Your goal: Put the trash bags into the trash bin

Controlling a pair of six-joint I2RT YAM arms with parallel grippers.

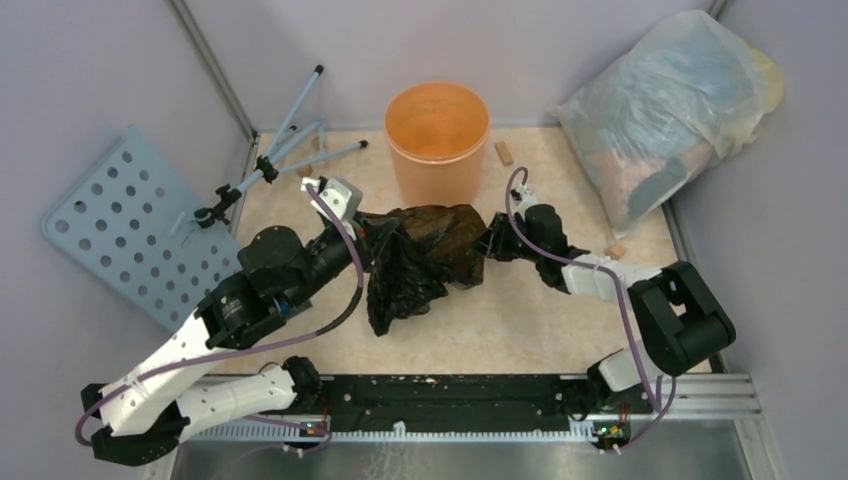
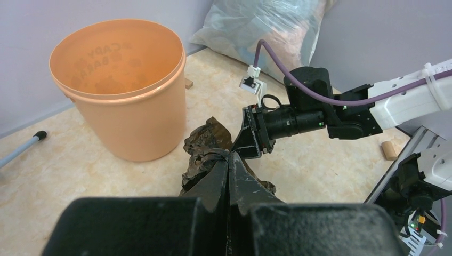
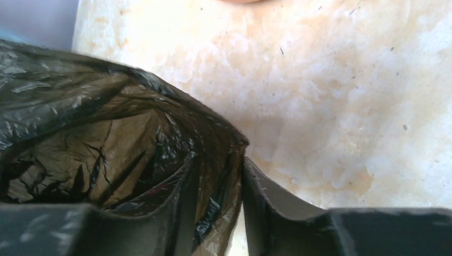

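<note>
A crinkled black trash bag (image 1: 425, 255) hangs just above the table, stretched between my two grippers, in front of the orange trash bin (image 1: 437, 140). My left gripper (image 1: 375, 240) is shut on the bag's left edge; in the left wrist view its jaws (image 2: 229, 157) pinch a fold of bag (image 2: 205, 146) beside the bin (image 2: 125, 101). My right gripper (image 1: 487, 240) is at the bag's right edge. In the right wrist view one finger is inside the bag's mouth (image 3: 96, 144) and the other outside. The film hangs loose in the gap of this open gripper (image 3: 219, 162).
A big translucent stuffed bag (image 1: 670, 110) leans in the back right corner. A folded tripod (image 1: 275, 160) and a pale blue perforated board (image 1: 130, 225) lie at the left. Small wooden blocks (image 1: 503, 152) (image 1: 617, 250) sit near the bin and by the right arm.
</note>
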